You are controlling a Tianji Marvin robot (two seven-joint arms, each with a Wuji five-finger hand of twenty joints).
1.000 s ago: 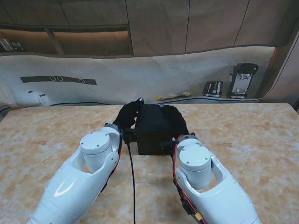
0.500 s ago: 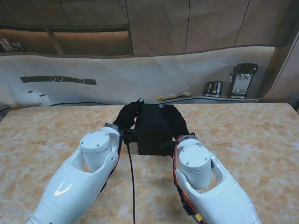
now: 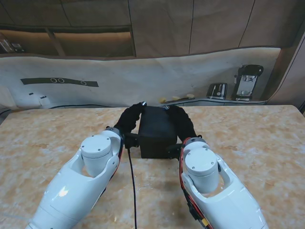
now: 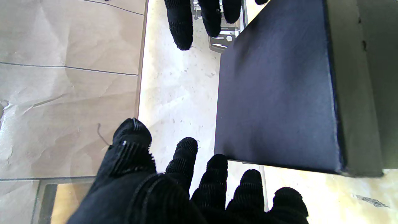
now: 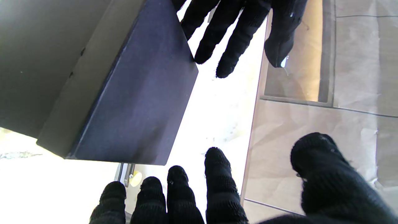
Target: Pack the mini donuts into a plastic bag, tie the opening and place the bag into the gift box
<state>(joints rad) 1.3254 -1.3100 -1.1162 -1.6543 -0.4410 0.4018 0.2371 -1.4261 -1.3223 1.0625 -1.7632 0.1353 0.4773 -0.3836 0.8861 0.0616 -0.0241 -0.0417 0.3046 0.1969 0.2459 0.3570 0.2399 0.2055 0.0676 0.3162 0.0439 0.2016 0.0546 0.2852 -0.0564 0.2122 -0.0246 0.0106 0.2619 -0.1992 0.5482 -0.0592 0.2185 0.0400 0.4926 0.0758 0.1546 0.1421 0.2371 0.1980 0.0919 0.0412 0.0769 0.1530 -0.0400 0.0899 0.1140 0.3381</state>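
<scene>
Dark rectangular lidded gift box (image 3: 157,131) flanked by left hand (image 3: 130,118) and right hand (image 3: 181,120), fingers released, spread; seat lid squarely, press evenly

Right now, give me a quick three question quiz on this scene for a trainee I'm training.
1. True or false: the left hand and the right hand sit on opposite sides of the black gift box.
2. The fingers of both hands in the wrist views are: A) clenched into fists, B) spread apart, C) wrapped around a bag.
3. Fill in: the gift box stands on the marble-patterned ____.

Key
1. True. The box lies between them, left hand on its left, right hand on its right.
2. B. Neither hand holds anything.
3. Table.
</scene>
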